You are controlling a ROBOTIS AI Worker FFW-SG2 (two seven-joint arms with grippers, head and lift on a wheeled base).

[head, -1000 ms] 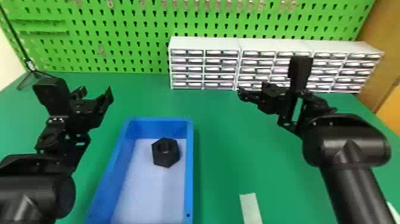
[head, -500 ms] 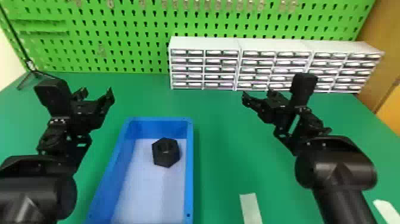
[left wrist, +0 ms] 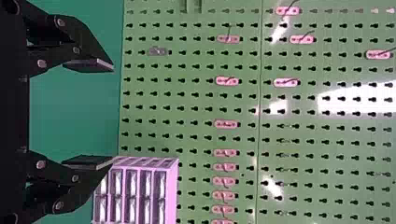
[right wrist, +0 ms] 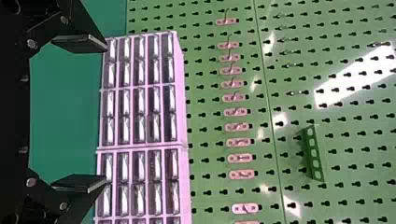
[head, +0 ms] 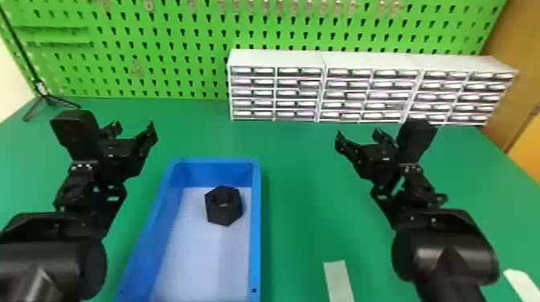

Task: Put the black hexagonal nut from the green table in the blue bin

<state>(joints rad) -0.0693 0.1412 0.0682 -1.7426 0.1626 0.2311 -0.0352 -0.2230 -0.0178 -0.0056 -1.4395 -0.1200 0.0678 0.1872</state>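
Observation:
In the head view the black hexagonal nut point(head: 223, 205) lies on the pale floor of the blue bin point(head: 256, 241), towards its far right side. My left gripper point(head: 133, 127) is held above the table, left of the bin's far end, open and holding nothing. On the bin's other side, my right gripper point(head: 358, 135) hangs over the green table point(head: 297, 192), also open with nothing in it. Both wrist views face the pegboard: the left gripper point(left wrist: 112, 114) has its fingers wide apart, and so has the right gripper point(right wrist: 107, 112).
White drawer cabinets point(head: 277, 60) line the table's back before the green pegboard point(head: 181, 52). A small black tripod point(head: 48, 98) stands at the back left. Pale strips lie near the front: one strip point(head: 338, 281) right of the bin, another point(head: 522, 283) at the right.
My right arm has swung inward and lower, its gripper now pointing more forward. The left arm has barely shifted. The nut has stayed in place in the bin.

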